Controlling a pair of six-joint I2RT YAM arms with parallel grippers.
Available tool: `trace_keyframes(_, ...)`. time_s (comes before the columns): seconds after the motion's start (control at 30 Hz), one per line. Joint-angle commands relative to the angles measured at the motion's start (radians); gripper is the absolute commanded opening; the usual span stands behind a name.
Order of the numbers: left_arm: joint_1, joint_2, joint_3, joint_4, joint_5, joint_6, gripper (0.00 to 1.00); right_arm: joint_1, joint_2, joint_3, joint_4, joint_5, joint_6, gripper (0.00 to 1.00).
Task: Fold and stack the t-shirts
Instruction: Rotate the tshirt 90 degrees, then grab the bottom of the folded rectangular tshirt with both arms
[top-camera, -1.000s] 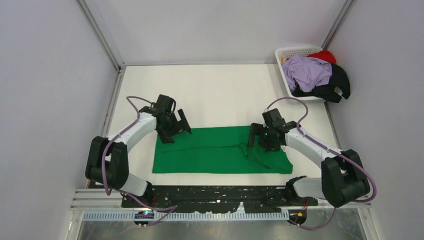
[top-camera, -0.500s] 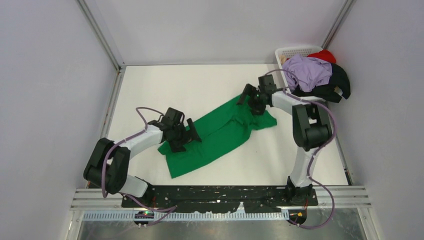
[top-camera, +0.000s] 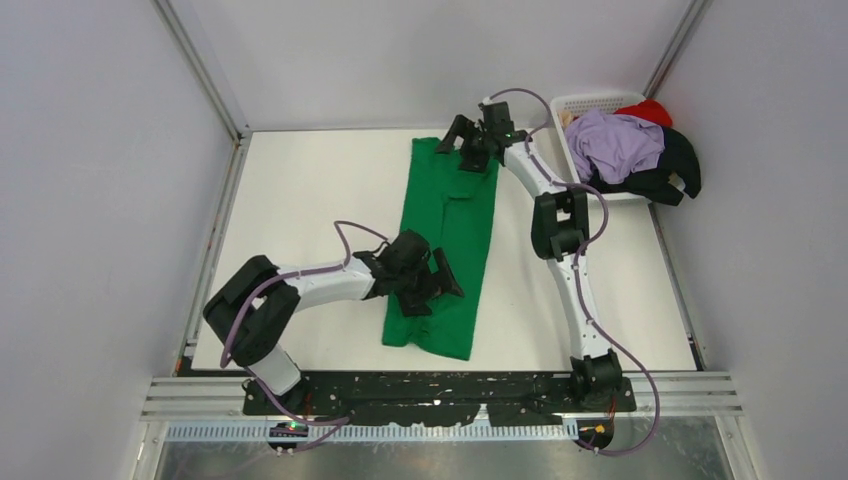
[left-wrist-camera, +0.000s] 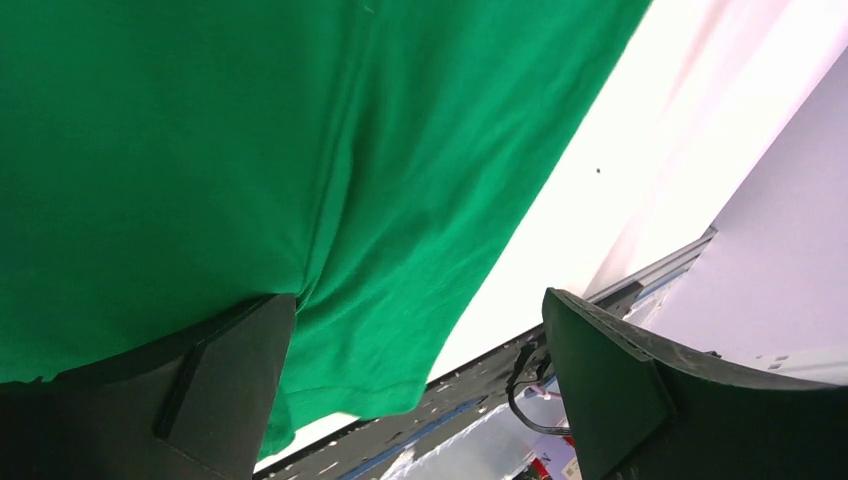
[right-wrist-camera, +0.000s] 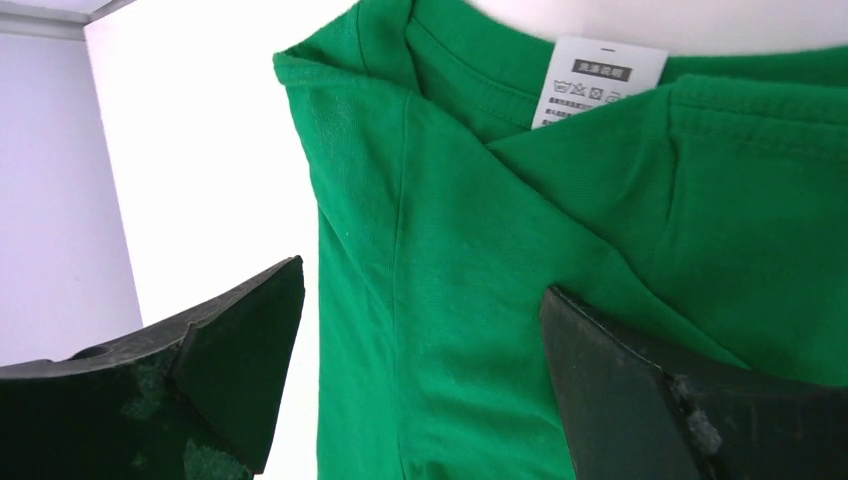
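White table (top-camera: 300, 200) inside a pale-walled enclosure with metal corner posts. Green t-shirt (top-camera: 450, 220) lies flat on the table as a long narrow folded strip. It runs from the far centre toward the near edge, slightly slanted.

Left gripper (top-camera: 437, 297) is low over the near part of the strip with its fingers spread wide and nothing pinched. In the left wrist view the cloth's near corner and hem show between the fingers (left-wrist-camera: 230, 370), with bare table to the right.

Right gripper (top-camera: 463, 147) is at the far end of the shirt, arm stretched out, fingers apart and gripping nothing. The right wrist view shows the collar and a shoulder seam between the fingers (right-wrist-camera: 610, 390), and a small white tag (right-wrist-camera: 598, 78) at the neck.

White lattice basket (top-camera: 585, 102) sits at the far right corner, well apart from the green shirt. It holds a heap: lilac shirt (top-camera: 615, 145) on top, black shirt (top-camera: 670, 175) spilling over the right rim, red shirt (top-camera: 650, 110) at the back.
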Motion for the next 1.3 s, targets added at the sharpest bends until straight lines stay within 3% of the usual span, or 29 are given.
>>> trace_keyframes(0.0, -0.077, 0.048, 0.051, -0.05, -0.013, -0.015, 1.0, 0.037, 0.07, 0.043, 0.06, -0.016, 0.044, 0.96)
trace_keyframes(0.13, -0.098, -0.013, 0.079, -0.148, -0.015, 0.097, 1.0, 0.026, 0.017, 0.099, 0.202, 0.006, 0.083, 0.95)
trace_keyframes(0.23, -0.096, -0.135, 0.058, -0.227, -0.069, 0.196, 1.0, 0.024, -0.065, 0.147, 0.169, -0.008, -0.032, 0.95)
trace_keyframes(0.3, -0.096, -0.232, 0.058, -0.304, -0.156, 0.268, 1.0, 0.025, -0.19, 0.077, 0.096, 0.017, -0.144, 0.96)
trace_keyframes(0.37, -0.091, -0.32, 0.066, -0.409, -0.28, 0.356, 1.0, 0.03, -0.355, -0.096, 0.071, 0.069, -0.238, 0.95)
trace_keyframes(0.43, -0.044, -0.383, 0.064, -0.527, -0.279, 0.426, 1.0, 0.038, -0.525, -0.314, 0.088, 0.137, -0.304, 0.96)
trace_keyframes(0.57, 0.08, -0.491, -0.055, -0.545, -0.139, 0.489, 1.0, 0.089, -0.835, -0.723, 0.049, 0.252, -0.396, 0.97)
trace_keyframes(0.67, 0.087, -0.517, -0.134, -0.487, -0.004, 0.536, 1.0, 0.191, -1.068, -1.046, 0.018, 0.376, -0.416, 0.97)
trace_keyframes(0.77, 0.088, -0.476, -0.18, -0.44, 0.085, 0.544, 1.0, 0.289, -1.217, -1.261, -0.009, 0.438, -0.388, 0.98)
trace_keyframes(0.83, 0.089, -0.438, -0.202, -0.421, 0.092, 0.54, 0.89, 0.357, -1.307, -1.382, -0.034, 0.431, -0.357, 0.99)
trace_keyframes(0.9, 0.088, -0.417, -0.217, -0.404, 0.108, 0.539, 0.77, 0.42, -1.409, -1.488, -0.076, 0.415, -0.347, 0.92)
trace_keyframes(1.0, 0.088, -0.393, -0.251, -0.354, 0.108, 0.521, 0.69, 0.527, -1.485, -1.564, -0.119, 0.418, -0.329, 0.89)
trace_keyframes(1.17, 0.088, -0.302, -0.245, -0.305, 0.11, 0.508, 0.56, 0.629, -1.558, -1.754, 0.02, 0.335, -0.286, 0.81)
trace_keyframes(1.27, 0.088, -0.255, -0.231, -0.305, 0.117, 0.516, 0.4, 0.676, -1.553, -1.803, 0.086, 0.315, -0.277, 0.75)
